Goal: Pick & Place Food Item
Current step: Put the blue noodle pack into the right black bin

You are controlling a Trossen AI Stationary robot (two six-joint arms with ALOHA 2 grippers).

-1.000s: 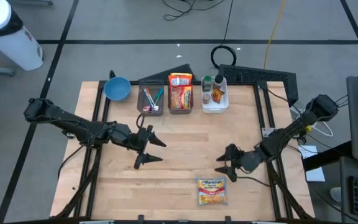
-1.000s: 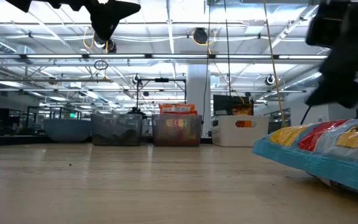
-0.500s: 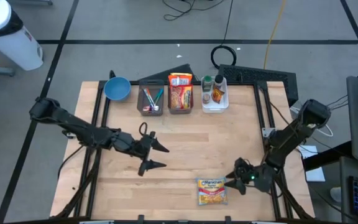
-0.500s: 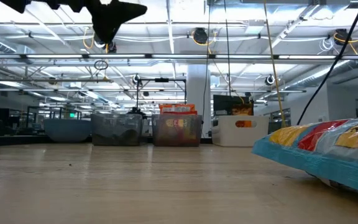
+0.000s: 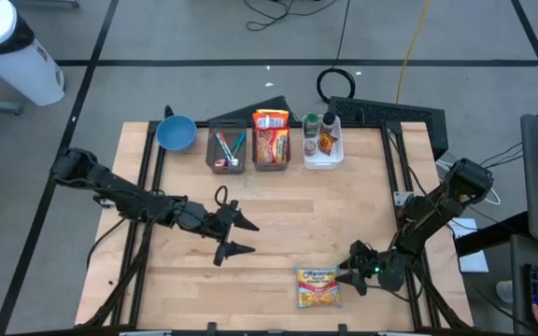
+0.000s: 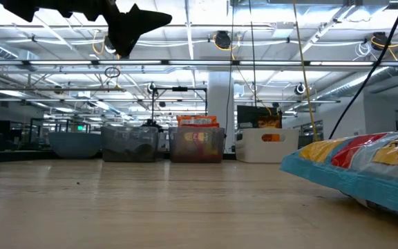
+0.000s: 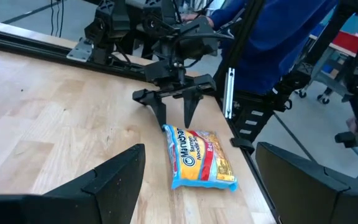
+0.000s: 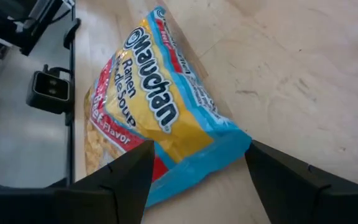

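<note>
Right gripper being positioned at ramen packet edge, fingers spread astride corner, apparently for grasp; contact unclear. Left gripper being held clear, fingers spread, empty.

The yellow, red and blue plastic noodle packet is cut off by the right edge in the low view, so only one end is seen. In the right wrist view the same packet is partly covered at its lower corners by the right gripper's dark fingers, and whether the fingers touch the packet cannot be told. The contents of the three small bins behind the packet can be identified in the high view. A person in a blue top beyond the packet is cut off by the top edge, and is partly hidden behind the right arm
</note>
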